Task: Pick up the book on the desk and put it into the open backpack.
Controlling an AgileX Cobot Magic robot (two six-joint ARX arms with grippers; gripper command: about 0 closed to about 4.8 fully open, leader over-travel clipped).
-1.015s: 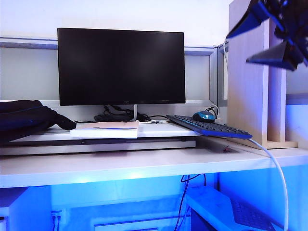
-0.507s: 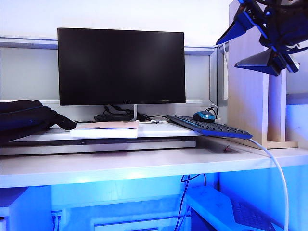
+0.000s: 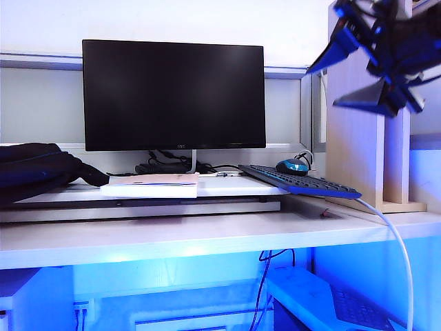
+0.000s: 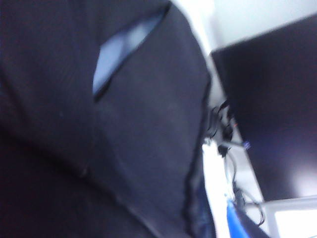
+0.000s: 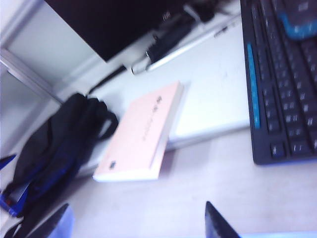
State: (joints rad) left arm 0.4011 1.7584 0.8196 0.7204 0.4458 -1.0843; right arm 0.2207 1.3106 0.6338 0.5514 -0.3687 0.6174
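One backpack [image 3: 38,172], one book [image 3: 151,185], one monitor [image 3: 173,94], one keyboard [image 3: 300,181] and one mouse [image 3: 292,166] stood on the desk [image 3: 207,234]. The left gripper was close over the backpack's dark fabric; its jaws stood wide. The right gripper [image 3: 358,69] hung high at the right, jaws spread and empty, the book lying well below and to their left, beside the backpack.
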